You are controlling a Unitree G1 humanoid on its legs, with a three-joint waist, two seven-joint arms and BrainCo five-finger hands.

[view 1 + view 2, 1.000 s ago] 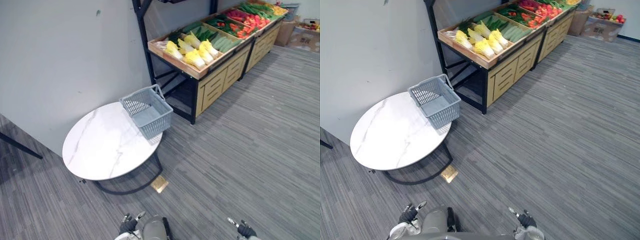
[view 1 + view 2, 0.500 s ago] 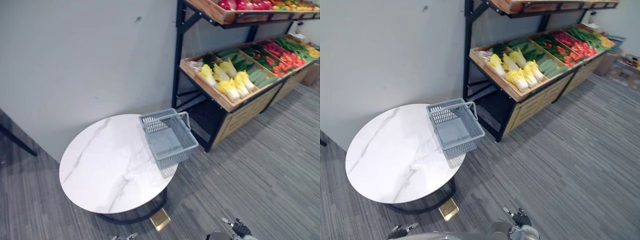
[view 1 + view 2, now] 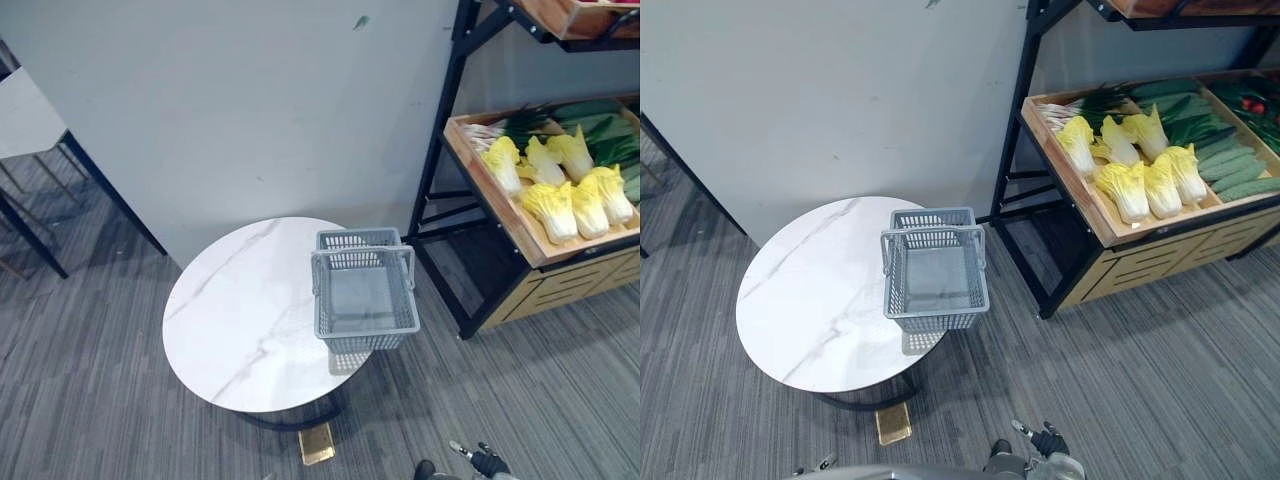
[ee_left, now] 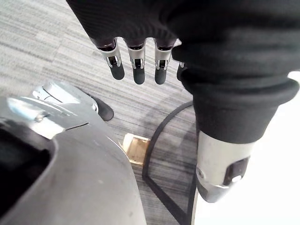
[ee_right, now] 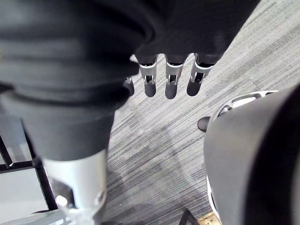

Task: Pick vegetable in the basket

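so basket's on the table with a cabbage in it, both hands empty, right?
No. The basket is empty, as the right eye view shows. It is on the table, and the left hand and right hand hold nothing.

basket (image 3: pixel 372 344): grey all over, walls in a fine open grid
table (image 3: pixel 240 320): white top with faint grey marble veins, black base
floor (image 3: pixel 90 400): grey carpet in thin lighter and darker streaks
wall (image 3: pixel 250 100): plain pale grey
Chinese cabbages (image 3: pixel 1145 178): yellow leaves, white stems
cucumbers (image 3: pixel 1240 172): dark green
crate (image 3: pixel 1196 221): light wood
rack frame (image 3: pixel 1017 120): black
floor plate (image 3: pixel 893 424): brass-gold
left hand (image 4: pixel 136 65): silver fingers, dark tips, black ribbed cover
right hand (image 5: pixel 171 80): silver fingers, dark tips, black ribbed cover
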